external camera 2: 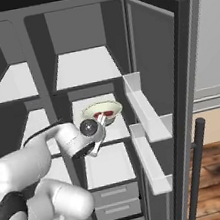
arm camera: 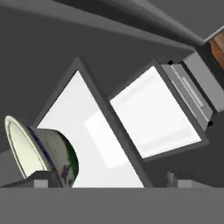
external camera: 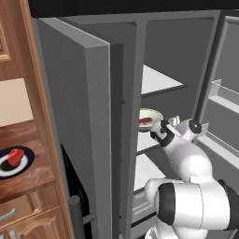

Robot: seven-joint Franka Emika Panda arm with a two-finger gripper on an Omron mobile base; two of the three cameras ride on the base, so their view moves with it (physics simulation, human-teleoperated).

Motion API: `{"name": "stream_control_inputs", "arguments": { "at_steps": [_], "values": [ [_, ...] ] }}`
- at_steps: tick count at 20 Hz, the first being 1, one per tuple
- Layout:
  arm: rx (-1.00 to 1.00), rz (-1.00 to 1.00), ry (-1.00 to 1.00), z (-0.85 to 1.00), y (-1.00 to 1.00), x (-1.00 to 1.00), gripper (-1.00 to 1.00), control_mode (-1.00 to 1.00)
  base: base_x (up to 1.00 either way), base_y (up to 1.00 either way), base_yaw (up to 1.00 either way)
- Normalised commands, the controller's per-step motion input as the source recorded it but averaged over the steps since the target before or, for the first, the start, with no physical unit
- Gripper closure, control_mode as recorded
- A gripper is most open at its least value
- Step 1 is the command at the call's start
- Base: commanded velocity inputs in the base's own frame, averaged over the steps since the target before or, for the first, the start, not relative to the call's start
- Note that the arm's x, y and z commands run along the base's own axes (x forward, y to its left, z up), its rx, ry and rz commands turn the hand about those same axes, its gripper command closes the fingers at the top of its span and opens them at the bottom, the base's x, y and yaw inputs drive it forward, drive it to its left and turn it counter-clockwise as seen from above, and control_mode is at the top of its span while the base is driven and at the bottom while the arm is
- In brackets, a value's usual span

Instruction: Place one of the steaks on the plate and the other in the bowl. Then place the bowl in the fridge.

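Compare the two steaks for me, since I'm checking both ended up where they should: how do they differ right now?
The steak on the plate lies on a dark plate out on the wooden counter; the steak in the bowl lies in the pale bowl on a white shelf inside the open fridge. The first lies fully exposed; the bowl's rim partly hides the second. Both are small raw red slabs.

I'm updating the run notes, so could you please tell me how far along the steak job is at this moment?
Done: one steak lies on the plate on the wooden counter; the other steak lies in the bowl. In hand: the bowl sits on a middle shelf of the open fridge, with the gripper open beside its rim. Left: apparently only drawing the arm back out.
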Motion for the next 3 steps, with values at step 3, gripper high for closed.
{"name": "stream_control_inputs", "arguments": {
  "at_steps": [3],
  "values": [
    [0.12, 0.3, 0.28, 1.0, -0.09, -0.4, -1.0, -1.0, 0.0, 0.0, 0.0]
  ]
}}
